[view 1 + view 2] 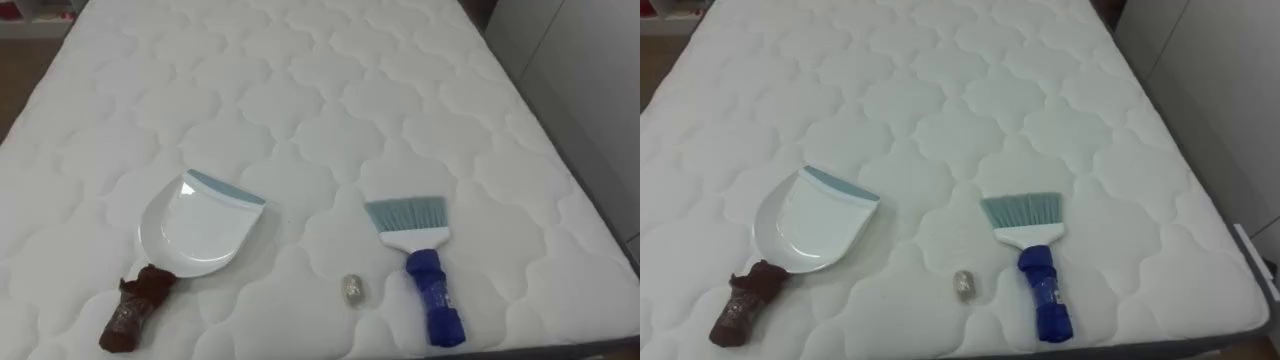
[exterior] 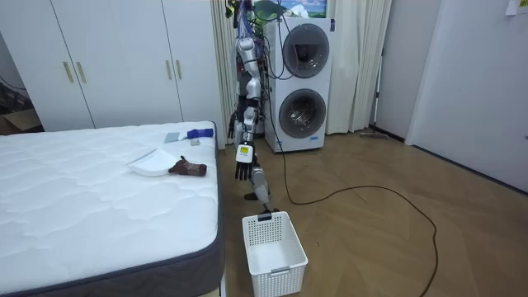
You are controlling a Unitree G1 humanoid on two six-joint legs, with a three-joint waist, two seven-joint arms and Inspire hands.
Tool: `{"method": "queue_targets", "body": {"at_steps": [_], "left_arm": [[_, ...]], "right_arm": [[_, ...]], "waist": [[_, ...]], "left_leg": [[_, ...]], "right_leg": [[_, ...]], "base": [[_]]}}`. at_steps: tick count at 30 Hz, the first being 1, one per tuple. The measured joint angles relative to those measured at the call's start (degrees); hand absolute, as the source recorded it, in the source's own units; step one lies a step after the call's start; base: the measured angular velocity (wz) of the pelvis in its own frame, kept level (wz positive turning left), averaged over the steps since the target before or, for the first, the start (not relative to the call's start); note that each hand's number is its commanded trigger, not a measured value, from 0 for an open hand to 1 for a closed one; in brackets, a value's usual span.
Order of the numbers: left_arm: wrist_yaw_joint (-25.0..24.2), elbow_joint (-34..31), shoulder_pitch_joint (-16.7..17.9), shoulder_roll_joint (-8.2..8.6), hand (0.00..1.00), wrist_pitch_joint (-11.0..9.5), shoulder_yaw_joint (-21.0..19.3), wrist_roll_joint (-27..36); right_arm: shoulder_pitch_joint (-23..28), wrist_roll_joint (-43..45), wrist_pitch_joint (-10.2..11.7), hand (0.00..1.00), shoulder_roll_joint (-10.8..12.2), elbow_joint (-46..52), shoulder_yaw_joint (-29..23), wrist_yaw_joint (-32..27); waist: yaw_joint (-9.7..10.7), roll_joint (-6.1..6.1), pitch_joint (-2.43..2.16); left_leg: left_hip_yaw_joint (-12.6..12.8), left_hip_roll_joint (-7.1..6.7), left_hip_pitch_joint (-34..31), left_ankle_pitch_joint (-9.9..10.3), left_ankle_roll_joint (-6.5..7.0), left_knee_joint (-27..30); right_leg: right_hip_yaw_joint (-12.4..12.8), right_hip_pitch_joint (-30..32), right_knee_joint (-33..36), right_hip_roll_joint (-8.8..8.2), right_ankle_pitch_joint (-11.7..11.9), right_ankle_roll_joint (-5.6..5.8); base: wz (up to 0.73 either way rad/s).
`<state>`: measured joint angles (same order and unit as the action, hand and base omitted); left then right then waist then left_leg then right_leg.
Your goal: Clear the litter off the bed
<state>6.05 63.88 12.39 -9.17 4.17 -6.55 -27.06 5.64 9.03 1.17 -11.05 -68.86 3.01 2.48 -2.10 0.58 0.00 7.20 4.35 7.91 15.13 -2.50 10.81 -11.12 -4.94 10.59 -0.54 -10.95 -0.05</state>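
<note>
A white quilted bed (image 1: 330, 90) carries three things close to its near edge. On the left lies a white dustpan (image 1: 195, 225), flat, its pale blue lip turned toward the far side and its dark brown handle pointing back at the edge. Well apart on the right lies a brush (image 1: 420, 260) with fanned pale teal bristles facing away, a white neck and a blue handle. Between them, nearer the brush, sits a small crumpled greyish scrap (image 1: 352, 288), touching neither.
</note>
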Motion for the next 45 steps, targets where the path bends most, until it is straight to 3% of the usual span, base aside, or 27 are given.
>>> {"method": "queue_targets", "body": {"at_steps": [14,19,28,30,34,39,45], "left_arm": [[0.2,-1.39,-0.22,-0.02,0.0,-0.03,0.65,0.01],[3.71,-3.84,-0.49,-0.03,0.0,-1.15,0.1,0.07],[13.37,-16.23,1.09,0.29,0.0,-5.43,-1.76,0.55],[16.22,-19.4,1.09,0.48,0.0,-7.59,-1.94,0.59],[18.86,-21.34,1.06,0.59,0.0,-9.66,-1.92,0.7],[22.19,-26.16,1.13,0.63,0.0,-13.01,-1.74,4.08],[23.81,-29.78,-0.36,0.16,0.0,-17.01,-0.32,10.73]], "right_arm": [[-0.46,-0.14,0.05,0.0,0.22,0.15,0.4,0.04],[-0.54,-0.83,0.34,0.0,0.25,0.17,0.51,0.14],[-0.15,-2.0,1.4,0.0,0.25,2.26,0.49,0.09],[-0.15,-2.01,2.08,0.0,0.26,2.31,0.79,0.17],[-0.08,-1.97,3.13,0.0,0.55,2.31,0.82,0.21],[0.02,-2.01,3.42,0.0,0.67,2.3,0.84,0.96],[-0.05,-4.57,5.32,0.0,0.62,2.29,0.95,3.42]], "waist": [[-0.1,0.76,0.14],[-0.12,1.0,0.04],[-1.05,1.46,-0.1],[-1.74,1.5,-0.11],[-1.68,1.5,-0.13],[-2.21,1.43,-0.09],[-1.81,1.24,0.1]], "left_leg": [[-1.14,-0.24,-0.58,-0.12,0.21,0.12],[-1.36,-0.26,-1.21,-0.16,0.25,0.61],[-1.98,-0.27,-1.23,-0.16,0.24,0.47],[-2.13,-0.27,-1.23,-0.17,0.24,0.31],[-2.72,-0.31,-1.11,-0.16,0.24,0.12],[-2.81,-0.36,-0.06,-0.16,0.24,-0.09],[-2.83,-0.38,0.36,-0.17,0.24,-0.1]], "right_leg": [[-0.61,0.01,-0.33,-0.15,-0.01,0.01],[-0.91,-0.08,-0.88,-0.12,0.03,0.07],[-1.55,-0.15,-0.7,-0.18,0.04,0.06],[-1.63,-0.21,-0.79,-0.16,0.05,0.07],[-1.95,-0.62,-1.13,-0.13,0.05,0.07],[-1.84,-1.83,-1.91,-0.07,0.09,0.13],[-1.9,-2.36,-1.9,-0.09,0.09,0.13]], "base": [[0.03],[0.05],[0.02],[0.02],[0.07],[-0.01],[0.0]]}}
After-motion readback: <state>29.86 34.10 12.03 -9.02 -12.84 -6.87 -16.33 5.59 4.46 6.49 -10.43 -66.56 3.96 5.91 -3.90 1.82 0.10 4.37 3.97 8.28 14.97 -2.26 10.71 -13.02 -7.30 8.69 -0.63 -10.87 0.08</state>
